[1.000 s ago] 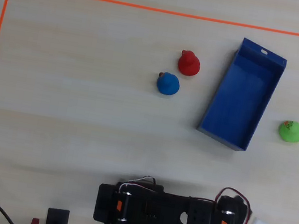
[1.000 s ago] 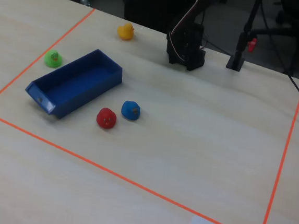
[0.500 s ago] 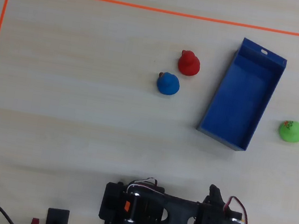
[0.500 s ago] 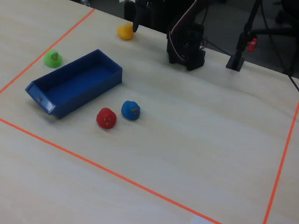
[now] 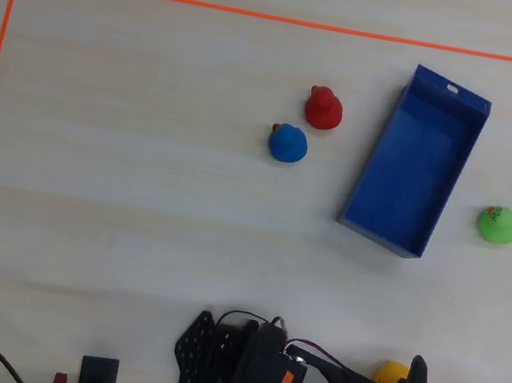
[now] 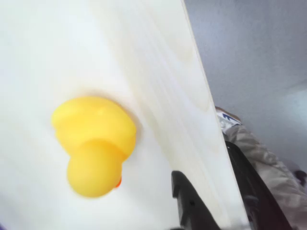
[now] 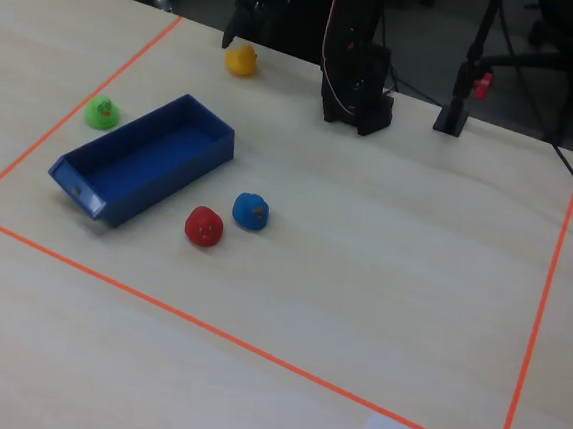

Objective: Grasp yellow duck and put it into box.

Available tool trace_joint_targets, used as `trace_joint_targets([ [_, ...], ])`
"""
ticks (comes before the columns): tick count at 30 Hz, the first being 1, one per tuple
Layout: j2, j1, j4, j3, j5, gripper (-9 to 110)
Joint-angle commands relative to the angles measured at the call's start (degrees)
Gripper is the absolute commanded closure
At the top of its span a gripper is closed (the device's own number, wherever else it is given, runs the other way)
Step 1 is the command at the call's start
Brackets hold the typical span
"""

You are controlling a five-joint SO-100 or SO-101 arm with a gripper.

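While the yellow duck (image 6: 93, 143) is sitting right by the table edge near the arm's base, the gripper (image 5: 412, 375) is hovering just beside it, not touching. Can't tell how far the fingers are spread, only dark tips are showing in the wrist view. The blue box (image 5: 416, 162) is sitting well apart. My worry: a sloppy close is nudging that round duck off the edge.

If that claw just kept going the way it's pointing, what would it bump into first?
Probably the yellow duck, which sits right ahead of the claw on the table. Depth is hard to judge.
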Motion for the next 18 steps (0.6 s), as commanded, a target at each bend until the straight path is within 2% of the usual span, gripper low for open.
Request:
trace_joint_targets([
  [1,-0.8,0.4,-1.9,-2.2,-0.7,51],
  [18,-9.1,-1.4,-4.5,-3.0,-0.1,58],
])
